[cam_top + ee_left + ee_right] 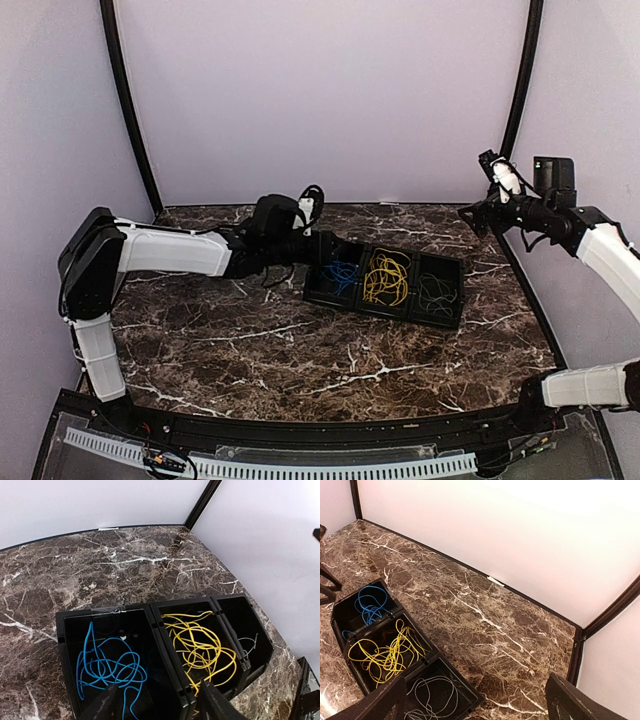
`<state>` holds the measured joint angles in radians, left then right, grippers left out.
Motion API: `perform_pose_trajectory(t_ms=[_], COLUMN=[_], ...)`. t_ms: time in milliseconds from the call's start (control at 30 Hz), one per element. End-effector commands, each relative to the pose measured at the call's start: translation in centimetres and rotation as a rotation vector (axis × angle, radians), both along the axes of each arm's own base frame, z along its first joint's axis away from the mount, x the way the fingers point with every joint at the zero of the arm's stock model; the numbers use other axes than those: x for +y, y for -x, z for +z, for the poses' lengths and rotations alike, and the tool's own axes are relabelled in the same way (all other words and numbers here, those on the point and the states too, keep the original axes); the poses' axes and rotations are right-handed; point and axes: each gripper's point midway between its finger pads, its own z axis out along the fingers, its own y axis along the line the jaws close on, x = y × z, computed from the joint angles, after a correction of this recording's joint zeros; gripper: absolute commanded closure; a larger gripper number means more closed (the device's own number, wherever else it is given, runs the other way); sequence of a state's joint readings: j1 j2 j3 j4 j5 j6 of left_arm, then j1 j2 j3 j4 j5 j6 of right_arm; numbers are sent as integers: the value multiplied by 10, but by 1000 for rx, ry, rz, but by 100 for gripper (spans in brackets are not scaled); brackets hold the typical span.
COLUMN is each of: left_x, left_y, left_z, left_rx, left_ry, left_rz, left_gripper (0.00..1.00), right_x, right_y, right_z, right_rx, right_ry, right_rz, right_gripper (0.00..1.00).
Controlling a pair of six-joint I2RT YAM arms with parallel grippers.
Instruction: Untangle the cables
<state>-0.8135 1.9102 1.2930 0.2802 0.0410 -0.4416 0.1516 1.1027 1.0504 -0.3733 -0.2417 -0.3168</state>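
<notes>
The blue cable [107,667], yellow cable [200,650] and grey cable [432,695] each lay loosely coiled in its own compartment of the black tray [105,612], whose long axis ran across the bench [300,350]. The left pincer [160,702] hovered released over the blue compartment's near edge, with the coil just ahead and below it, so the left arm looked the nearer. The right pincer [475,705], fingers spread, hung high and well apart. No writing was legible.

I see bare worktop [300,370] in front of the tray [385,312], open to either arm. The left arm [170,250] hovers over the tray's left end, closing that side. Dividers [167,655] wall the cables [385,278] apart, with entry from above. The right arm [600,250] hangs high, clear.
</notes>
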Motion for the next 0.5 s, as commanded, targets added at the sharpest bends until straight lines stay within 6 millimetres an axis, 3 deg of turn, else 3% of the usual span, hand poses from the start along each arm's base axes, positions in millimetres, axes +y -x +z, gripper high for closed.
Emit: perform_pose_trajectory(t_ms=[0,33,133,333,433,467], left_x=[26,31,56,117,149,160], left_y=[17,20,27,29,31,28], left_z=[33,32,54,110,142,145], left_rx=[-33,-37,-91,-222,-273,-279], left_ry=[-44,-62,-109,-230,-235,-243], left_rz=[3,-1,46,176,244,278], left_gripper=[42,38,31,25,22,21], right_x=[-17,-20,-29,-51,-53,-53], right_y=[-14,-14,-13,-11,-8,-8], right_z=[5,6,13,64,81,85], right_rx=[-52,-55,-71,-164,-192,-196], right_ry=[-164,-189,-252,-264,-244,-242], right_rz=[-127,-152,-201,-317,-320,-319], right_gripper=[1,1,1,1,2,1])
